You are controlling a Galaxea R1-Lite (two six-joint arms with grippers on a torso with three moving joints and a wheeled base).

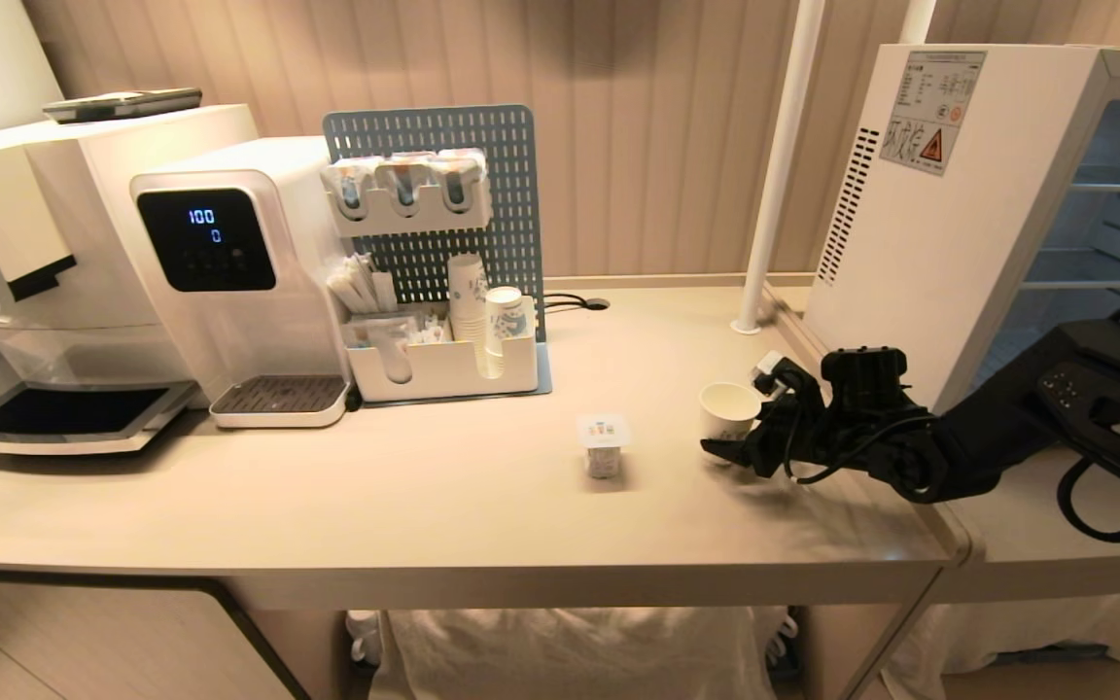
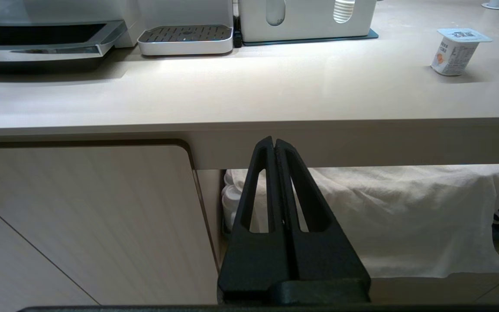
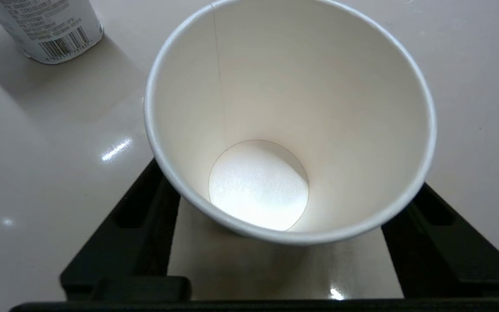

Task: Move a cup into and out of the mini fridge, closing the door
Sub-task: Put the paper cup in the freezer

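Note:
The cup (image 1: 727, 408) stands upright and empty on the beige counter (image 1: 424, 486), just left of the mini fridge (image 1: 949, 214). My right gripper (image 1: 737, 410) reaches in low from the right, one finger on each side of the cup. In the right wrist view the cup (image 3: 288, 108) fills the space between the wide-apart black fingers (image 3: 145, 216) of the right gripper (image 3: 284, 195). The rim hides any contact. The fridge front stands open, showing wire shelves (image 1: 1104, 180); the door is out of view. My left gripper (image 2: 274, 145) hangs shut and empty below the counter's front edge.
A small plastic pot with a foil lid (image 1: 603, 442) sits close to the left of the cup. Farther left are an organiser with stacked paper cups (image 1: 468, 292) and a water dispenser (image 1: 220, 262). A white pole (image 1: 774, 175) rises beside the fridge.

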